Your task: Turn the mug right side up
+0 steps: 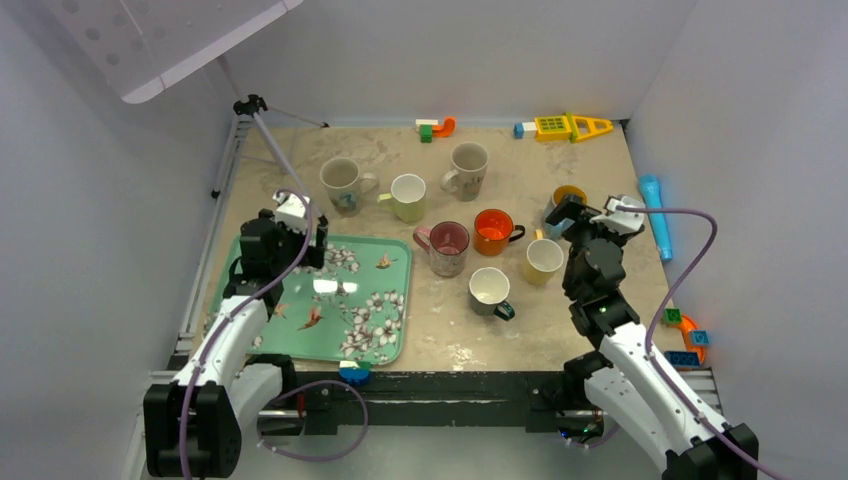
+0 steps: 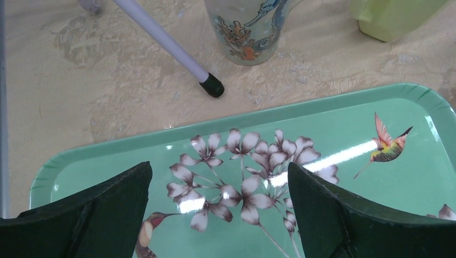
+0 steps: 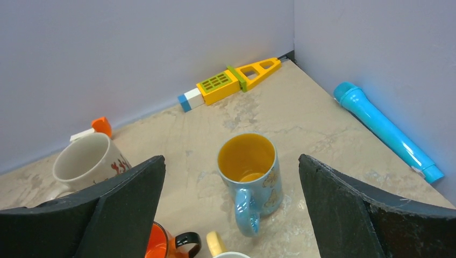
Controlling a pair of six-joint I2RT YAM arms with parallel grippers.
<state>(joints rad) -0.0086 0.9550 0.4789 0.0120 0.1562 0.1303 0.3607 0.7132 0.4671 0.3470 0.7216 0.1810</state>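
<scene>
As right gripper [image 3: 230, 159] gapes — mug [image 3: 254, 185] upright

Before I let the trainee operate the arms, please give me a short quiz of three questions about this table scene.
1. True or false: the left gripper hangs open over the green plastic tray printed with flowers.
2. The blue ceramic mug with the yellow inside stands: A) upright, B) on its side, C) upside down.
3. Fill in: the long blue plastic torch lies far out on the robot's ___ side.
Key: 1 true; 2 A; 3 right.
</scene>
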